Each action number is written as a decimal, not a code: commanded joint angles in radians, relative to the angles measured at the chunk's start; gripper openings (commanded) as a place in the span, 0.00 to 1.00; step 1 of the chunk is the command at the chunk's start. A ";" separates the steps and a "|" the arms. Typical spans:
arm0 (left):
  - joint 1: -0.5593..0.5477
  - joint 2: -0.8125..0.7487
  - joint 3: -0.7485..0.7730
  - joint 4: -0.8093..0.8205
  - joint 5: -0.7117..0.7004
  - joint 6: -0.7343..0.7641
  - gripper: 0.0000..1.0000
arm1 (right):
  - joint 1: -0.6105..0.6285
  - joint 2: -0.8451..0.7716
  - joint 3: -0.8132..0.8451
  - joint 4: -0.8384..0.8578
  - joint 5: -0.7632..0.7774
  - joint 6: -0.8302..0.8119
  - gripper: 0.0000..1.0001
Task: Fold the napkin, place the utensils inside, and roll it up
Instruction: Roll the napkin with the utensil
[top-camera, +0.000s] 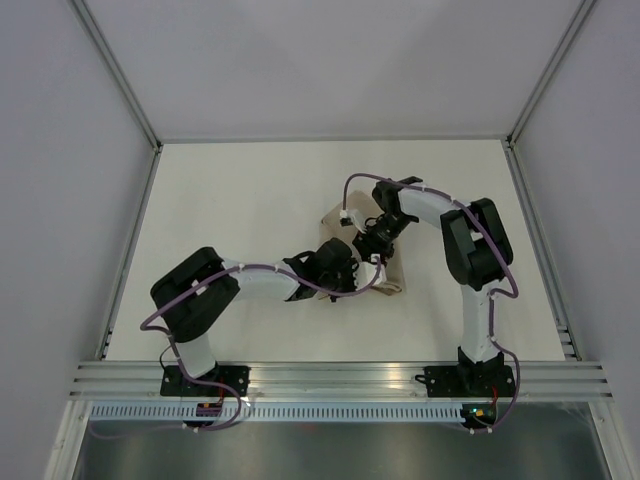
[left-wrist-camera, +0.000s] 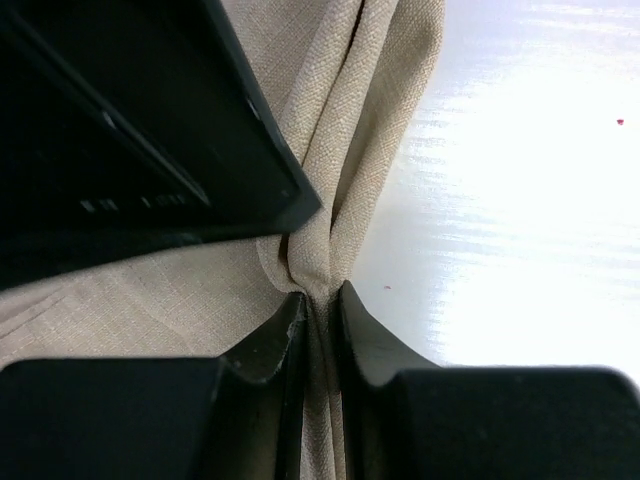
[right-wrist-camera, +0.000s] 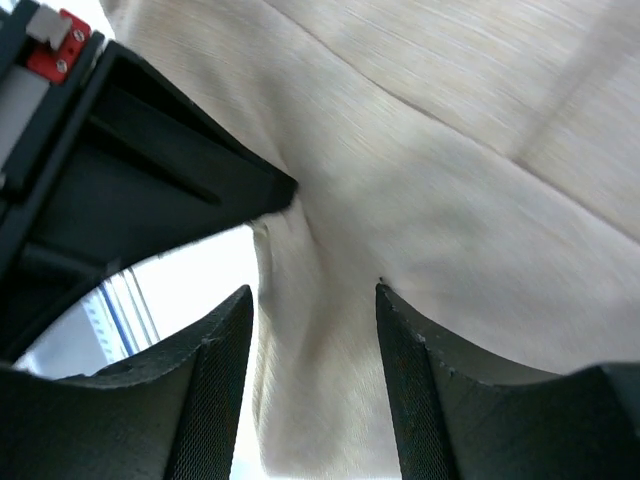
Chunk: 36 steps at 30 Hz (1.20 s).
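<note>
Left hand (left-wrist-camera: 322, 300) clamped on napkin (left-wrist-camera: 340, 120) fold

Its fingers pinch a bunched ridge of cloth. Right hand (right-wrist-camera: 312, 290) stands open, fingers apart with cloth between them. The napkin lies crumpled on the surface (top-camera: 240, 190), beneath both hands

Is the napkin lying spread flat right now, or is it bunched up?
Bunched. The napkin gathers into pleats pinched in the left pincer, not lying flat.

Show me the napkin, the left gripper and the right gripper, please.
napkin (left-wrist-camera: 345, 110), left wrist view, on its bunched folds.
left gripper (left-wrist-camera: 320, 298), left wrist view, between the fingertips pinching the napkin.
right gripper (right-wrist-camera: 312, 300), right wrist view, between its parted fingertips.
</note>
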 joint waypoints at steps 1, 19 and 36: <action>0.018 0.048 0.056 -0.163 0.124 -0.085 0.02 | -0.065 -0.084 -0.032 0.100 0.025 0.011 0.59; 0.204 0.368 0.492 -0.653 0.632 -0.222 0.02 | -0.216 -0.598 -0.503 0.562 0.085 -0.017 0.59; 0.267 0.597 0.715 -0.875 0.780 -0.227 0.02 | 0.207 -0.930 -0.948 0.979 0.419 -0.109 0.56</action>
